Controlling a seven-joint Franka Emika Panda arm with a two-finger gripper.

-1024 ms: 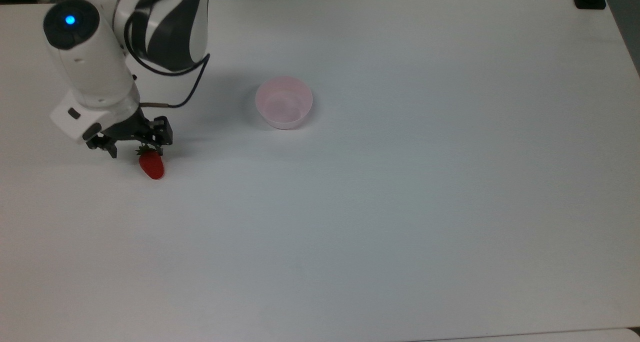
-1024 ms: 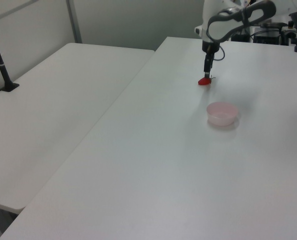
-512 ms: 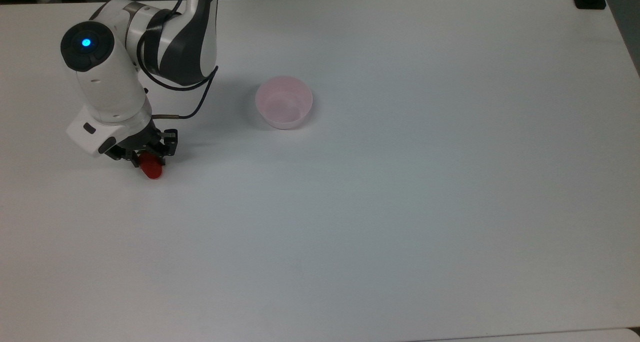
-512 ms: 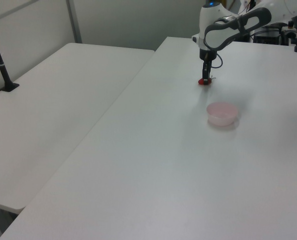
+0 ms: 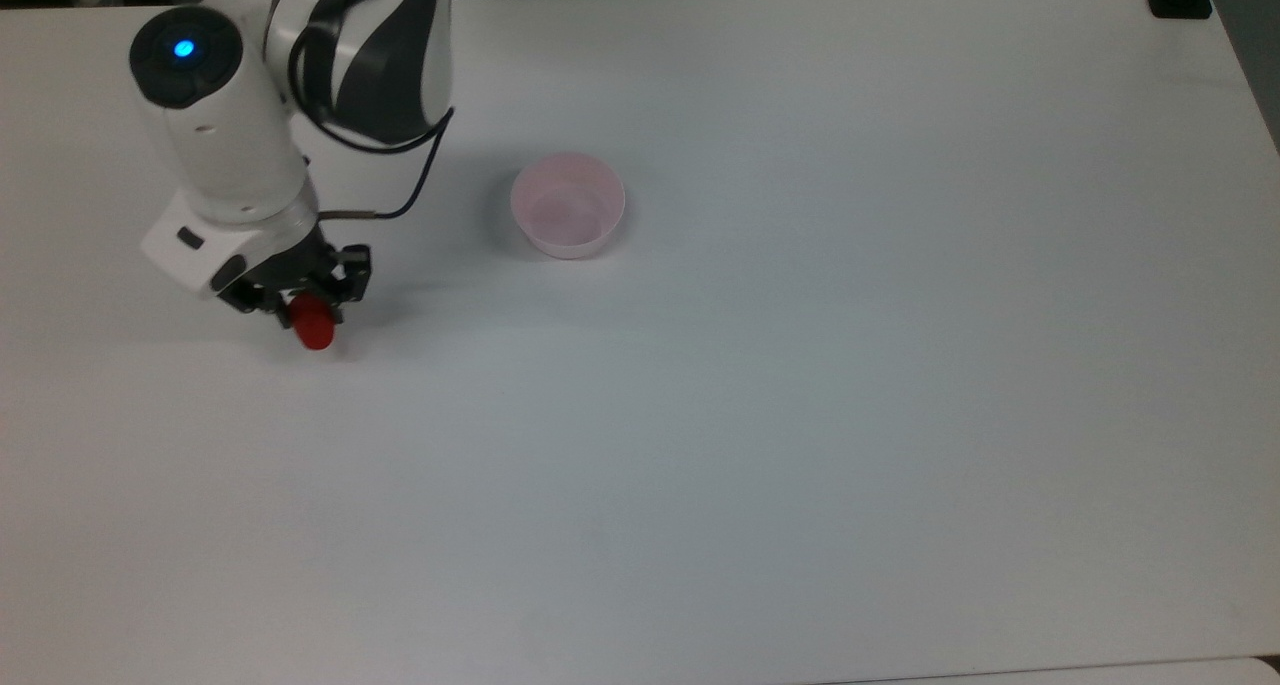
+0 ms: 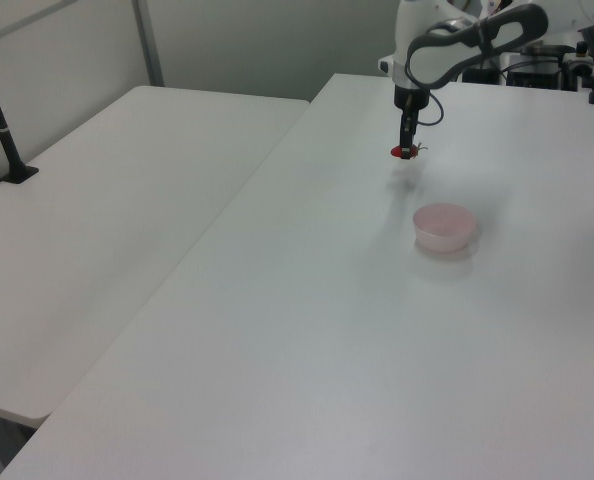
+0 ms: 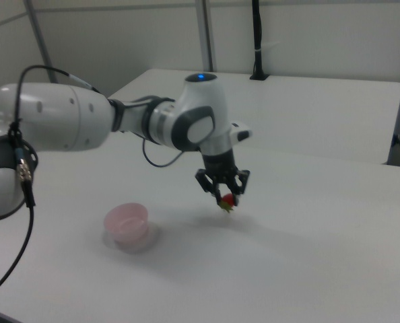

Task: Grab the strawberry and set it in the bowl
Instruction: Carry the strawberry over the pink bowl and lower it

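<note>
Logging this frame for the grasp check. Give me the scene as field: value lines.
arm: Franka, reaching over the white table
gripper: jaws shut on the strawberry
strawberry: red, lifted off the table; the left view and right view show a gap beneath it
bowl: pale pink, upright, empty
bowl relative to strawberry: to the top view's right and slightly up, well apart
task stage: strawberry picked, not yet in bowl

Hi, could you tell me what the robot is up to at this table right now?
The Franka arm's gripper is shut on the strawberry and holds it just above the white table; in the right view the berry hangs clear of the surface. The pale pink bowl stands empty, off to the top view's right of the gripper. The carry over to the bowl is not yet done.
</note>
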